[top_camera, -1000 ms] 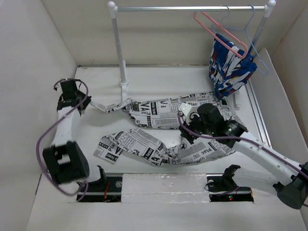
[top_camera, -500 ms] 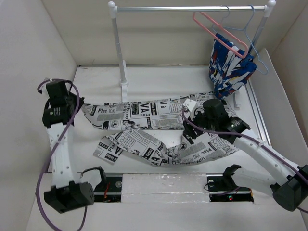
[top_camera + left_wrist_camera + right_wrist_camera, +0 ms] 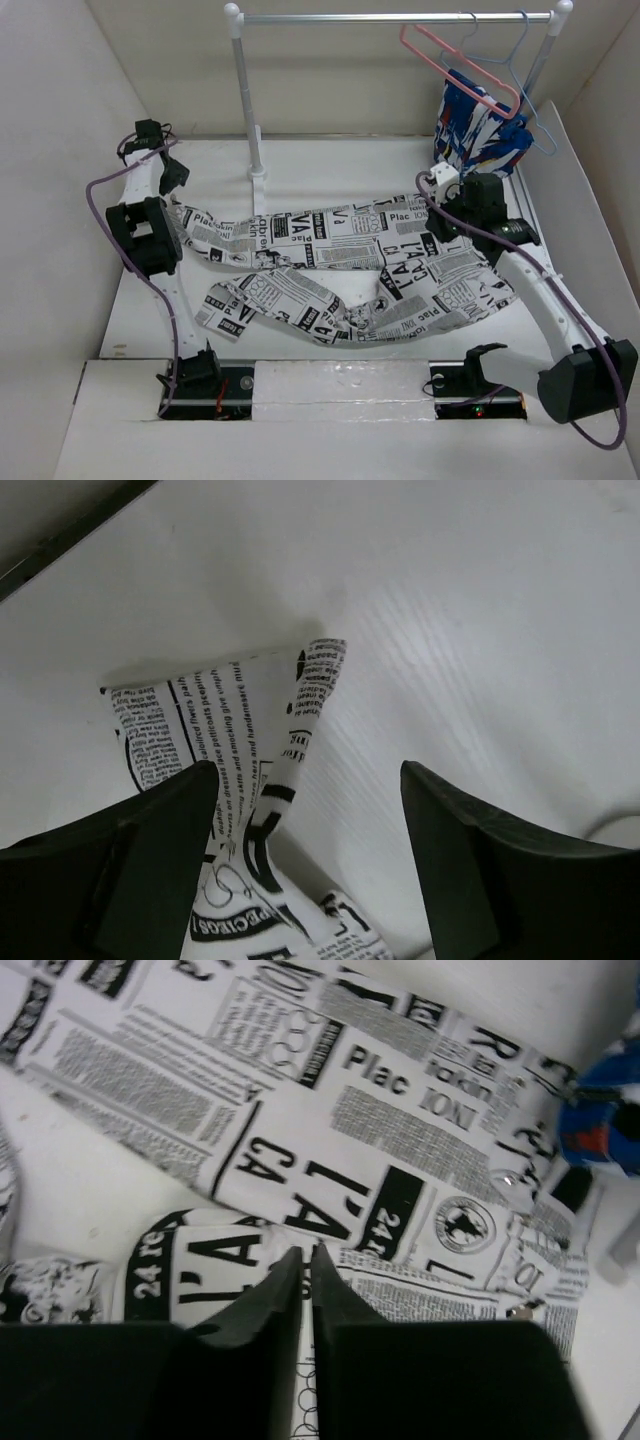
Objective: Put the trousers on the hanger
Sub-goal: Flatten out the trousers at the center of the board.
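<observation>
Trousers [image 3: 330, 270] lie spread across the middle of the tabletop [image 3: 330, 165], left edge to right, probably flattened for draping. Wrist views alone reveal the left claw [image 3: 305, 780] gaping empty over one leg end and the right claw [image 3: 305, 1255] pinched closed on nothing. The hanger [image 3: 455, 65] hangs at the far right corner.

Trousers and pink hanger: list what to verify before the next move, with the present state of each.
1. Trousers lying spread on the table: ok.
2. Left gripper open over a leg end, gripping nothing: ok.
3. Right gripper holding the trousers: not ok; it is shut, with no fabric seen pinched.
4. Pink hanger in a gripper: not ok; it hangs on the rail.
5. Pink hanger free of the patterned garment: cannot tell.
</observation>
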